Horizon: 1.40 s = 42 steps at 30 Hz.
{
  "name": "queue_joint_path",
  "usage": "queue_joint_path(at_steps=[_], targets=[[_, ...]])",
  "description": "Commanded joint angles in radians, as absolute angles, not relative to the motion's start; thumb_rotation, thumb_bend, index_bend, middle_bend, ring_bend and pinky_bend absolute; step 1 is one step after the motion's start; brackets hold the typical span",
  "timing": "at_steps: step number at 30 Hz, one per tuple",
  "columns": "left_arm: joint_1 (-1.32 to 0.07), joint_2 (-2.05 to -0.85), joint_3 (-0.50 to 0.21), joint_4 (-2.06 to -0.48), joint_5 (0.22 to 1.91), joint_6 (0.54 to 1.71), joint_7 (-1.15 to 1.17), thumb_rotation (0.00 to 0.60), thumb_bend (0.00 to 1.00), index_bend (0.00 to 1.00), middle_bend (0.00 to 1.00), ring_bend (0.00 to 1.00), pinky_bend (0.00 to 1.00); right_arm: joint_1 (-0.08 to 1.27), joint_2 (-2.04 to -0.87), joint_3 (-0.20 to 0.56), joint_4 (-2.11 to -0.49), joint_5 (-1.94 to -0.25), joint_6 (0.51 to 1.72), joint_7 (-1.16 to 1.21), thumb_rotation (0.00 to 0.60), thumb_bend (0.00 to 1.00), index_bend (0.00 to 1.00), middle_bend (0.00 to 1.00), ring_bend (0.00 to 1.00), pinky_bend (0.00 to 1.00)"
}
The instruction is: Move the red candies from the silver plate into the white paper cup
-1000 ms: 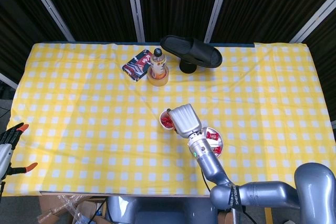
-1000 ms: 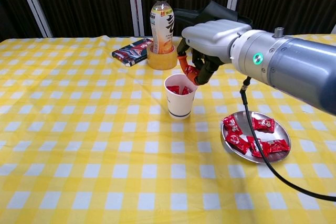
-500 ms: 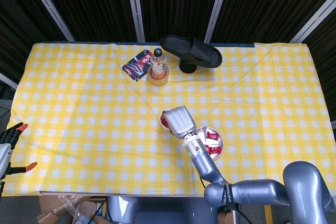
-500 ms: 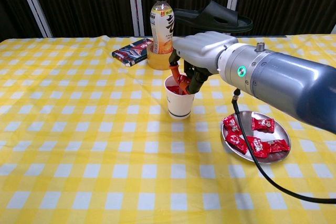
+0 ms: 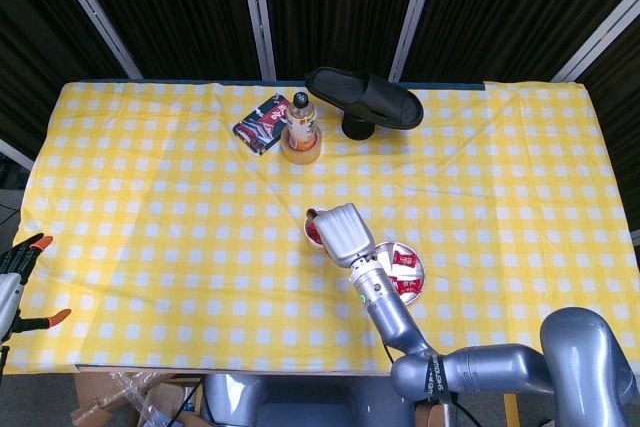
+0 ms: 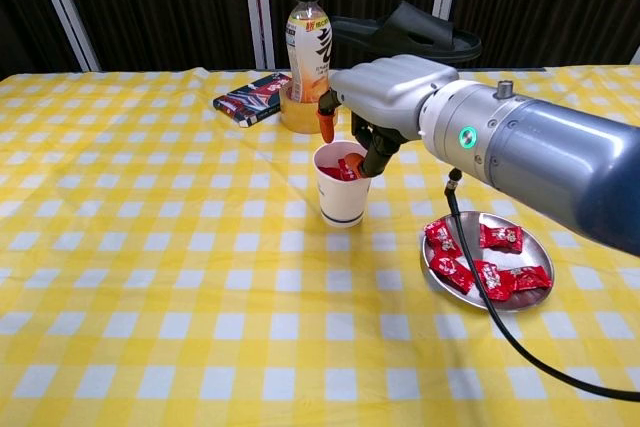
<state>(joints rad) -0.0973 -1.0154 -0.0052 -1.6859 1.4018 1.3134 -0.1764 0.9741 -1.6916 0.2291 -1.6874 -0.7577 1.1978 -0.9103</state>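
A white paper cup [image 6: 340, 197] stands mid-table with red candies [image 6: 341, 170] showing inside it; the head view shows only its rim [image 5: 313, 230] beside my hand. To its right lies the silver plate [image 6: 470, 223] with several red candies [image 6: 470, 269] on it, also seen from above as plate [image 5: 420, 265] and candies [image 5: 404, 259]. My right hand [image 6: 385, 92] hovers over the cup mouth, fingers apart and pointing down, nothing between them. The head view shows this hand [image 5: 343, 235] covering most of the cup. My left hand shows only in the head view.
A drink bottle [image 6: 308, 42] stands in a tape roll [image 6: 305, 112] behind the cup. A black slipper [image 6: 405, 32] rests on a stand at the back, a dark snack packet [image 6: 250, 99] lies back left. My left hand [image 5: 25, 252] sits off the table's left edge.
My right hand started over the cup holding a red candy, dipped into the cup mouth, then spread its fingers. The candy now lies in the cup.
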Motion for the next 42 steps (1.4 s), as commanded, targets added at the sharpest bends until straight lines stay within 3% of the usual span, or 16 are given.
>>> queue_joint_path(at_steps=[1,7,16,22,28,42], targets=[[-0.097,-1.016,-0.006,-1.686,1.4,1.314,-0.176,0.6,0.03,0.0,0.0,0.0,0.0,0.959,-1.671,0.215,-1.723,-0.779,1.224,-0.914,0.6,0.51,0.37,0.82,0.93,0.98],[-0.096,-1.015,-0.006,-1.688,1.399,1.315,-0.175,0.6,0.03,0.0,0.0,0.0,0.0,0.921,-1.625,0.177,-1.807,-0.816,1.278,-0.925,0.6,0.49,0.36,0.82,0.93,0.98],[-0.092,-1.015,-0.005,-1.692,1.403,1.323,-0.171,0.6,0.03,0.0,0.0,0.0,0.0,0.819,-1.549,0.033,-1.916,-0.916,1.348,-0.924,0.6,0.45,0.36,0.82,0.93,0.98],[-0.089,-1.018,-0.006,-1.694,1.399,1.331,-0.159,0.6,0.03,0.0,0.0,0.0,0.0,0.761,-1.528,-0.023,-1.944,-0.947,1.378,-0.923,0.6,0.37,0.35,0.82,0.93,0.98],[-0.086,-1.021,-0.007,-1.697,1.396,1.335,-0.153,0.6,0.03,0.0,0.0,0.0,0.0,0.721,-1.52,-0.05,-1.931,-0.975,1.376,-0.901,0.6,0.3,0.35,0.82,0.93,0.98],[-0.085,-1.024,-0.008,-1.698,1.394,1.337,-0.144,0.6,0.03,0.0,0.0,0.0,0.0,0.668,-1.535,-0.049,-1.821,-0.978,1.305,-0.831,0.6,0.29,0.35,0.82,0.93,0.98]])
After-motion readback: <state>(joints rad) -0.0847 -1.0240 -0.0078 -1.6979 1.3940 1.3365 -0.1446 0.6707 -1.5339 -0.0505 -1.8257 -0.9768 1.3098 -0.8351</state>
